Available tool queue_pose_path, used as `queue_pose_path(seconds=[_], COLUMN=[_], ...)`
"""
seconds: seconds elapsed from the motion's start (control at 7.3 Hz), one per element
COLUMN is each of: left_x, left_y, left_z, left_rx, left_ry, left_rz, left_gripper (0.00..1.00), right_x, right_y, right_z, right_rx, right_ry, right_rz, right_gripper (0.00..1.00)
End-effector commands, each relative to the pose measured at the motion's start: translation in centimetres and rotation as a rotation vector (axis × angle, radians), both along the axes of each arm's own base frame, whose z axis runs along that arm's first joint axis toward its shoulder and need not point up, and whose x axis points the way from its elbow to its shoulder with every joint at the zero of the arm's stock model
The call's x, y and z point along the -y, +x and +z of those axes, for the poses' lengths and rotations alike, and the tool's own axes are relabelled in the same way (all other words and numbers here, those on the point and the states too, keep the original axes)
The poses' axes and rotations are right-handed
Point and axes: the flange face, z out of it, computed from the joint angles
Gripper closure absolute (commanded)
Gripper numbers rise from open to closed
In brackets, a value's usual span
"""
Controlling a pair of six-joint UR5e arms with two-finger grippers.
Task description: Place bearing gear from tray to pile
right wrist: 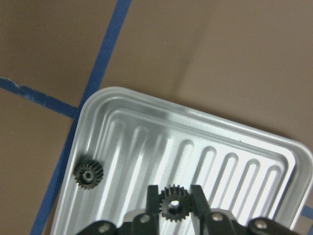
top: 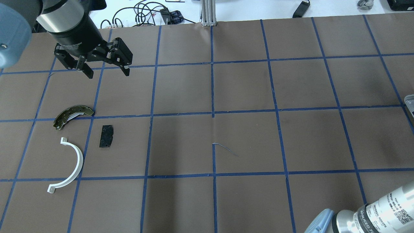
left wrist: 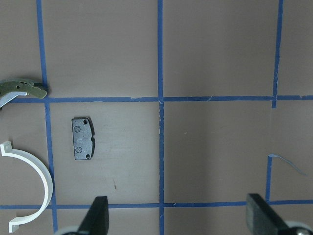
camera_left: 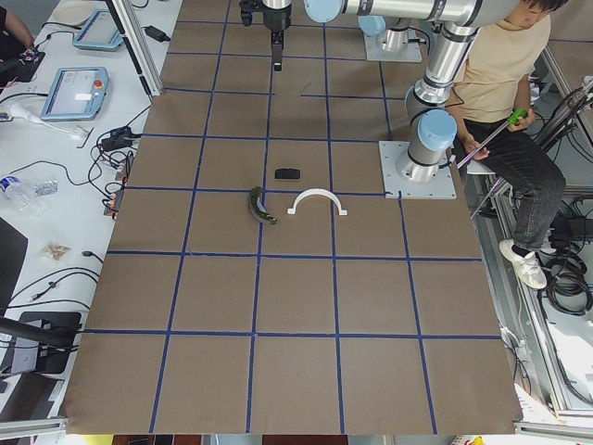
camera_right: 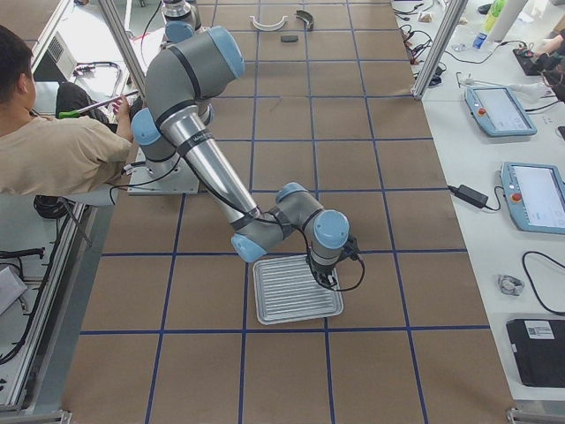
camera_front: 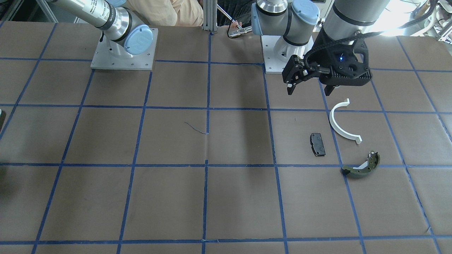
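In the right wrist view my right gripper [right wrist: 172, 203] is over the ribbed metal tray [right wrist: 234, 132]. Its two fingers stand tight on either side of a small black bearing gear [right wrist: 171, 202]. A second black gear [right wrist: 89, 174] lies at the tray's left edge. The pile lies far off: a white half-ring [top: 72, 165], a black pad [top: 106, 136] and an olive brake shoe [top: 71, 115]. My left gripper [top: 106, 72] hangs open and empty above the table beyond the pile. The left wrist view shows the pad [left wrist: 82, 138] below it.
The tray [camera_right: 296, 287] sits at the table's right end, and only its corner [top: 410, 103] shows in the overhead view. A seated person [camera_right: 53, 150] is beside the robot's base. The table [top: 245, 136] is brown paper with a blue tape grid.
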Motion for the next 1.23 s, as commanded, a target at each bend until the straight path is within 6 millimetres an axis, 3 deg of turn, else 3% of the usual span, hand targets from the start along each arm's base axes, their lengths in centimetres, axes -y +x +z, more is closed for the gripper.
queue_pose_path(seconds=[0.0,0.14,0.27,0.41,0.68,1.1], left_x=[0.0,0.0,0.0,0.0,0.0,0.0], left_y=[0.0,0.0,0.0,0.0,0.0,0.0], left_z=[-0.1,-0.1,-0.1,-0.1,-0.1,-0.3], left_rx=[0.001,0.001,0.001,0.001,-0.001,-0.001], left_ry=[0.002,0.002,0.002,0.002,0.002,0.005], left_rz=[0.000,0.000,0.000,0.000,0.002,0.002], left_gripper=[0.00,0.00,0.00,0.00,0.00,0.00], right_x=[2.3,4.0,5.3,6.3,6.6,3.3], right_y=[7.3,13.9,21.9,29.7,41.8,63.1], right_z=[5.5,8.4,11.9,13.6,13.2,10.4], right_rx=[-0.004,0.012,0.003,-0.001,-0.011,0.006], right_ry=[-0.006,0.013,0.007,0.000,0.018,-0.030], right_rz=[0.013,0.010,-0.046,-0.130,-0.287,-0.484], right_gripper=[0.85,0.85,0.85,0.85,0.86,0.86])
